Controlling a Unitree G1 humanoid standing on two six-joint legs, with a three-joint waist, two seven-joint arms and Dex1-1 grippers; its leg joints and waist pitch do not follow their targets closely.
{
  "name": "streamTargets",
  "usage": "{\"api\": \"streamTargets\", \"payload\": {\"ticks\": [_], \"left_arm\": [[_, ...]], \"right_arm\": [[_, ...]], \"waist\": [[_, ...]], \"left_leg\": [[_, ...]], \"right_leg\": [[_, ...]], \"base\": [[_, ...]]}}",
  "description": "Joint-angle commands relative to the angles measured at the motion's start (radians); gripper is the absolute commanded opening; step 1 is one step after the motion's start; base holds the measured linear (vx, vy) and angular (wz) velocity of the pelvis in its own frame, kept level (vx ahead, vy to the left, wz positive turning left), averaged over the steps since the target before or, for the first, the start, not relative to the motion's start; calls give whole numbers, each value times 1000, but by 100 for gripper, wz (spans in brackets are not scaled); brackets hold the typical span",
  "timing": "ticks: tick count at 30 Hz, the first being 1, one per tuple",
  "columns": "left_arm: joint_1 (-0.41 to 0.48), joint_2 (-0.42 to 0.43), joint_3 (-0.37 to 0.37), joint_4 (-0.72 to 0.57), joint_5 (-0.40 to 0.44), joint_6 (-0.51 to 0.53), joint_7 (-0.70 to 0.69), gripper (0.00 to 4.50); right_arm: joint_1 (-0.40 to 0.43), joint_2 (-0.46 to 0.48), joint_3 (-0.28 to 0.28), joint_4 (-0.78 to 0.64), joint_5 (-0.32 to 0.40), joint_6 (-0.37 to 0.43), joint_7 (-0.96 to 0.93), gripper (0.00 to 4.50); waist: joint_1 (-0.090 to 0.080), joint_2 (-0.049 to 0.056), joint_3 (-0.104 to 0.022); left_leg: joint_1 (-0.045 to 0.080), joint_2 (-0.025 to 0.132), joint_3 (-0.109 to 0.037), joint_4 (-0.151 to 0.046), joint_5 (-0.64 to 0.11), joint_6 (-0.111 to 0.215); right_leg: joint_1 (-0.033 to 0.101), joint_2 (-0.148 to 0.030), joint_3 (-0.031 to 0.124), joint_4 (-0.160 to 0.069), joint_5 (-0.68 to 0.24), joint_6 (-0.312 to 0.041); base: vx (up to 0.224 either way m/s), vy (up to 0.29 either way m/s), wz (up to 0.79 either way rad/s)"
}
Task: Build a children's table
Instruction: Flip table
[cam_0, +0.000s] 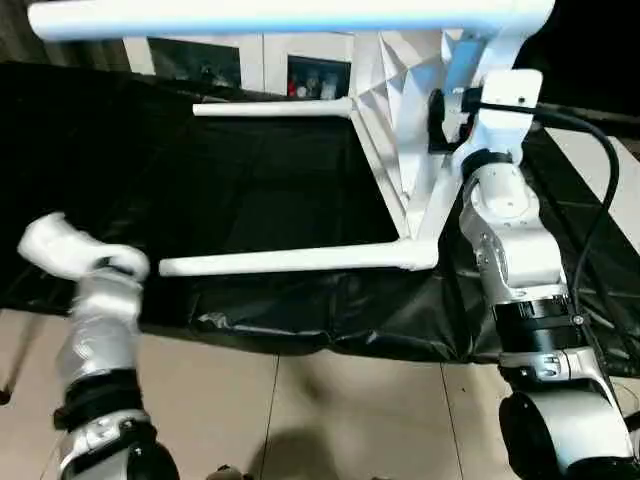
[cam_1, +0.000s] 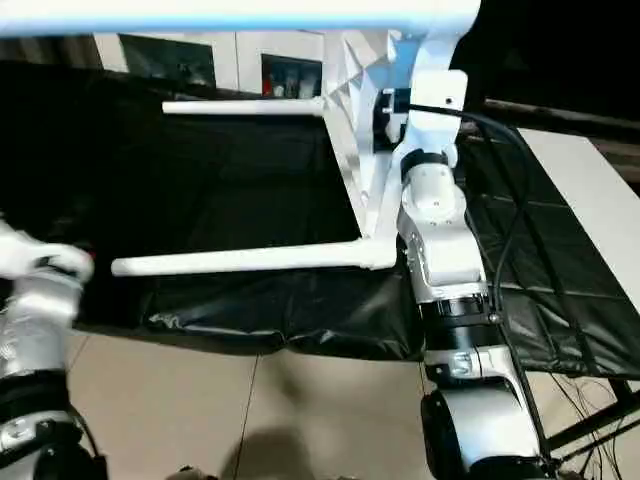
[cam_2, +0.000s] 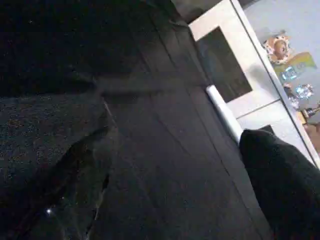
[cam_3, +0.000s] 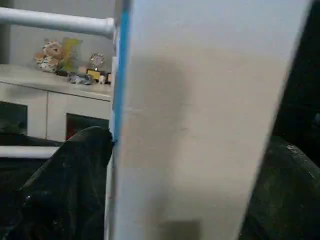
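Observation:
The children's table (cam_0: 400, 130) lies on its side on the black-covered work table (cam_0: 250, 200), its ribbed underside facing left. Three white legs (cam_0: 290, 262) stick out to the left: one low, one at mid height (cam_0: 270, 107), and one across the top of the view (cam_0: 280, 15). My right gripper (cam_0: 450, 110) is at the tabletop's raised edge. In the right wrist view its black fingers (cam_3: 75, 185) stand spread on either side of the white panel (cam_3: 200, 100). My left arm (cam_0: 95, 330) hangs low at the left, off the table's front edge. The left gripper (cam_2: 172, 125) is open over the black cover, with nothing between its fingers (cam_2: 285, 185).
A white cabinet with glass doors (cam_0: 290, 65) stands behind the work table, with small toys (cam_3: 50, 55) on top of it. The black cover's front edge (cam_0: 300, 330) hangs in folds over a tiled floor (cam_0: 330, 410). A black cable (cam_0: 600, 190) loops beside my right forearm.

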Motion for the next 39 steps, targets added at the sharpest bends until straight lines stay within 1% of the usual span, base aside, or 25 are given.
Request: {"api": "streamTargets", "payload": {"ticks": [1,3,4,5,6,7,9,10,12,13,14,15,16,17,18,20,23,24,25,26,31,33,36,37,39], "left_arm": [[-3,8,-26,-6,16,-3,2,435],[35,32,-130,-61,92,29,-75,435],[44,38,-158,-75,110,36,-97,435],[76,60,-253,-124,163,61,-161,435],[90,70,-296,-145,187,72,-186,435],[126,102,-410,-213,247,64,-269,435],[150,142,-516,-268,306,41,-355,435],[164,199,-631,-328,379,3,-443,435],[167,224,-681,-357,406,-13,-486,435],[167,246,-720,-379,424,-27,-526,435],[160,267,-750,-399,450,-43,-553,435],[152,287,-779,-416,477,-62,-580,435],[139,311,-812,-436,510,-102,-623,435],[125,330,-831,-451,543,-135,-646,435],[109,339,-840,-460,568,-163,-657,435],[66,357,-848,-480,614,-229,-671,435],[-18,372,-836,-539,628,-311,-681,435],[-40,379,-834,-552,644,-341,-677,435],[-48,382,-833,-556,652,-354,-674,435],[-79,392,-830,-560,694,-392,-646,435],[-232,449,-827,-524,898,-495,-569,435],[-263,461,-819,-507,938,-507,-544,435],[-292,471,-809,-484,967,-490,-518,435],[-319,491,-799,-437,1024,-463,-468,435],[-330,499,-791,-415,1044,-451,-443,435]], "right_arm": [[-8,1,-13,0,14,-17,22,447],[25,4,-2,-34,14,-24,45,447],[33,3,1,-41,12,-26,49,447],[59,-1,12,-64,5,-34,61,447],[71,-3,17,-74,0,-38,65,447],[125,-22,40,-122,-26,-66,76,447],[179,-24,45,-171,-12,-92,104,447],[239,-23,43,-217,0,-110,116,447],[272,-26,46,-240,-2,-121,122,447],[299,-26,51,-258,-6,-131,128,447],[325,-26,50,-275,-8,-145,132,447],[351,-28,52,-292,-13,-159,135,447],[382,-29,52,-314,-18,-179,135,447],[409,-30,53,-335,-23,-195,139,447],[431,-32,55,-350,-28,-208,142,447],[474,-35,52,-385,-27,-245,148,447],[547,-41,45,-458,5,-312,198,447],[561,-45,49,-474,21,-320,223,447],[566,-46,51,-480,29,-321,234,447],[575,-57,67,-485,37,-322,265,447],[594,-91,178,-477,40,-286,390,447],[593,-84,200,-475,46,-265,414,447],[588,-75,229,-475,56,-221,449,447],[578,-64,250,-477,80,-164,469,447],[573,-58,255,-478,88,-155,469,447]], "waist": [[-1,13,-69],[1,13,-68],[1,15,-68],[2,11,-68],[8,15,-67],[12,16,-66],[19,19,-66],[19,16,-65],[20,16,-65],[16,20,-62],[14,18,-61],[17,29,-60],[11,30,-57],[10,30,-57],[9,28,-58],[7,38,-55],[10,35,-55],[10,41,-53],[8,38,-53],[8,44,-53],[-1,40,-52],[-2,39,-51],[0,43,-52],[2,47,-53],[3,50,-56]], "left_leg": [[35,22,-2,-76,-249,-52],[36,24,-2,-77,-251,-51],[34,26,-2,-78,-251,-51],[35,27,-2,-79,-251,-49],[37,30,-3,-80,-251,-48],[39,32,-2,-82,-254,-53],[39,32,-2,-82,-248,-54],[35,32,-4,-84,-249,-51],[35,32,-3,-85,-255,-53],[36,31,-5,-89,-292,-67],[36,30,-5,-90,-306,-70],[38,30,-8,-91,-328,-76],[34,29,-9,-93,-348,-80],[38,29,-8,-93,-375,-80],[38,28,-9,-92,-379,-81],[41,28,-12,-93,-407,-82],[41,30,-12,-92,-421,-75],[40,31,-14,-95,-429,-71],[37,31,-15,-95,-431,-67],[37,31,-17,-95,-429,-68],[33,26,-19,-91,-451,-66],[32,27,-21,-90,-449,-66],[34,28,-21,-90,-446,-65],[36,28,-21,-90,-445,-64],[35,27,-21,-90,-436,-68]], "right_leg": [[32,-34,25,-59,-159,-115],[31,-36,25,-61,-170,-109],[30,-37,26,-59,-176,-108],[30,-38,25,-62,-180,-106],[29,-41,26,-62,-185,-103],[26,-40,26,-63,-189,-104],[27,-40,28,-61,-177,-99],[30,-40,29,-62,-177,-96],[29,-41,30,-60,-184,-94],[28,-39,30,-63,-213,-99],[27,-39,30,-64,-228,-101],[26,-41,31,-66,-256,-97],[26,-40,31,-69,-279,-93],[21,-40,32,-78,-307,-84],[22,-41,32,-75,-311,-86],[19,-41,31,-76,-339,-93],[18,-43,32,-79,-353,-93],[19,-43,31,-81,-354,-98],[22,-42,29,-79,-350,-100],[22,-42,29,-76,-344,-104],[23,-44,27,-83,-424,-89],[20,-46,27,-83,-444,-89],[17,-44,28,-80,-416,-113],[16,-42,29,-78,-396,-121],[18,-42,29,-72,-363,-131]], "base": [[0,0,0],[0,0,0],[0,0,0],[0,0,0],[0,0,0],[0,0,0],[0,0,0],[0,0,0],[0,0,0],[0,0,0],[0,0,0],[0,0,0],[0,0,0],[0,0,0],[0,0,0],[0,0,0],[0,0,0],[0,0,0],[0,0,0],[0,0,0],[0,0,0],[0,0,0],[0,0,0],[0,0,0],[0,0,0]]}}
